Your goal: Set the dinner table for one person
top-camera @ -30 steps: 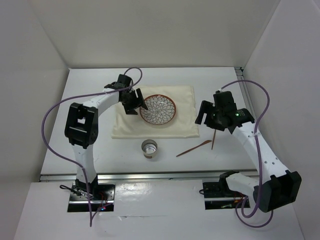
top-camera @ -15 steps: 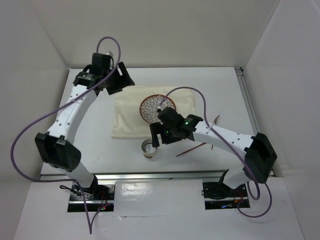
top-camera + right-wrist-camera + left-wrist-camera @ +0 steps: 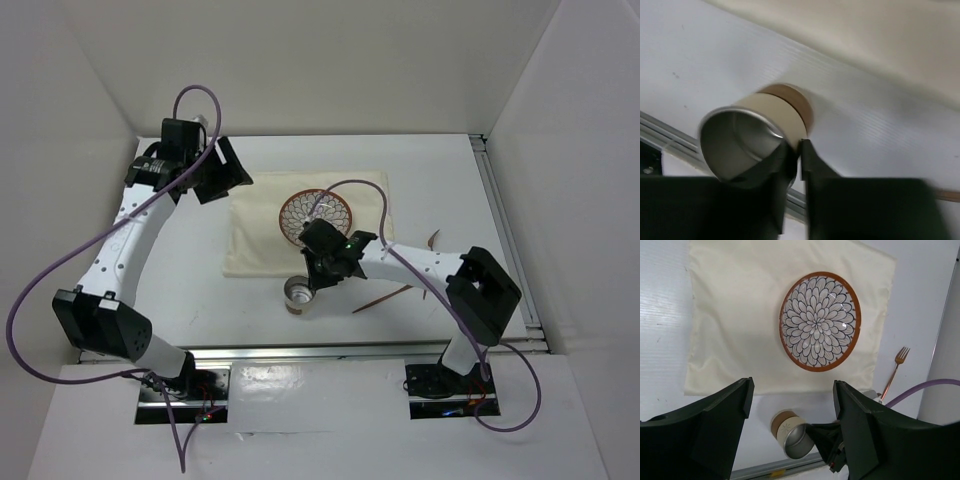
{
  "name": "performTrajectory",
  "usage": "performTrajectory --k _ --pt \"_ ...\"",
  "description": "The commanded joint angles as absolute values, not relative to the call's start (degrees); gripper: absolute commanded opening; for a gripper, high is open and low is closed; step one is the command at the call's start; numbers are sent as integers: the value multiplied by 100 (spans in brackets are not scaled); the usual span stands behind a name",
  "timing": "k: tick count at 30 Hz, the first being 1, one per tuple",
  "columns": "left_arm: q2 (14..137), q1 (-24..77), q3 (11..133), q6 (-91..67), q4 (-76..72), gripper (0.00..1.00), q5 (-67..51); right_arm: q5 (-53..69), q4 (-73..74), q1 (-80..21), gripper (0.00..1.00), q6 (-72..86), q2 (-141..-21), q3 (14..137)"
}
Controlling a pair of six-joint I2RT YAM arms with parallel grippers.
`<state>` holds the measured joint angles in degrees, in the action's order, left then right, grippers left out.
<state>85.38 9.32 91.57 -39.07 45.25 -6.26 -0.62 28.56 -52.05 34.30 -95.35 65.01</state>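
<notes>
Dinner table point(image 3: 440, 180), right gripper point(image 3: 799, 145) low, pinching cup point(image 3: 767, 107)

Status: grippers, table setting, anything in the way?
Left gripper open, raised near cloth. Right gripper shut on cup rim, cup on dinner table. Plate on cloth, fork beside cloth; nothing blocking cup.

Flower-patterned plate point(image 3: 820, 321) on cream cloth point(image 3: 735, 315), tan cup point(image 3: 790, 432) just off its edge, copper fork point(image 3: 895, 367) nearby

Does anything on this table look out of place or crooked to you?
The copper fork lies slanted on the bare table, off the cream cloth and away from the plate. Nothing looks spilled or broken.
</notes>
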Motion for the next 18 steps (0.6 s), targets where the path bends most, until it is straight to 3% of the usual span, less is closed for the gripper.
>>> performTrajectory --k 1,4,9,18 --pt "8429 905 9351 -3779 4465 82 -975 -324 2793 -5291 10 3463 -9492 6925" --pt "8359 905 9588 -3727 4700 80 -1037 -694 3243 -5064 0 3262 -9378 7522" --pt "7604 905 9212 -3762 3991 82 -984 -1009 3865 -3740 0 2944 -9684 9100" --pt "7682 1212 9264 -3261 4061 79 -1379 -1196 5062 -2040 0 3067 -12514 12338"
